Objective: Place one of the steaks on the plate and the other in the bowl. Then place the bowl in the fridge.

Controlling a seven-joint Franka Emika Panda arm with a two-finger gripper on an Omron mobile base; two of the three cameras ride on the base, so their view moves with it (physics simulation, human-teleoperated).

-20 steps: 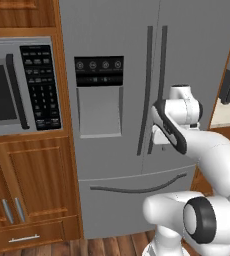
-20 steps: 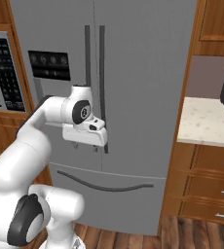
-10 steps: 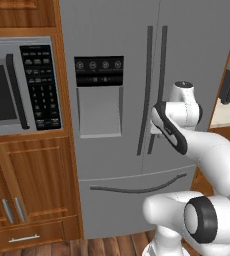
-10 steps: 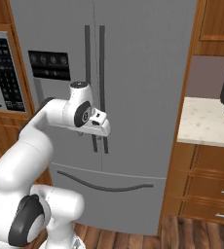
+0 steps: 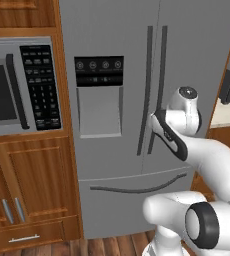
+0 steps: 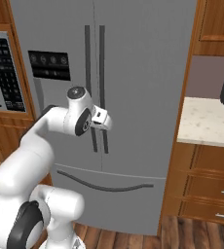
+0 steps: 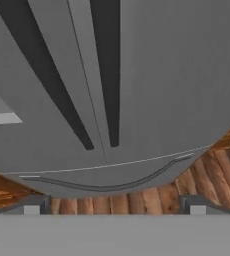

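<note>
Two dark door handles [image 7: 107,75] running down upper centre of hand view; I am seeing fridge [image 5: 187,45] doors shut, fridge taking up middle of both base views. Gripper [image 7: 114,207] standing fully released, nothing between finger tips, both tips showing low in hand view, wide apart. I am watching hand [image 6: 100,118] hanging just in front of handles, centre-left of right base view. Microwave [image 5: 17,85] sitting at left of left base view. Pale counter [image 6: 206,121] lying at right of right base view.
</note>
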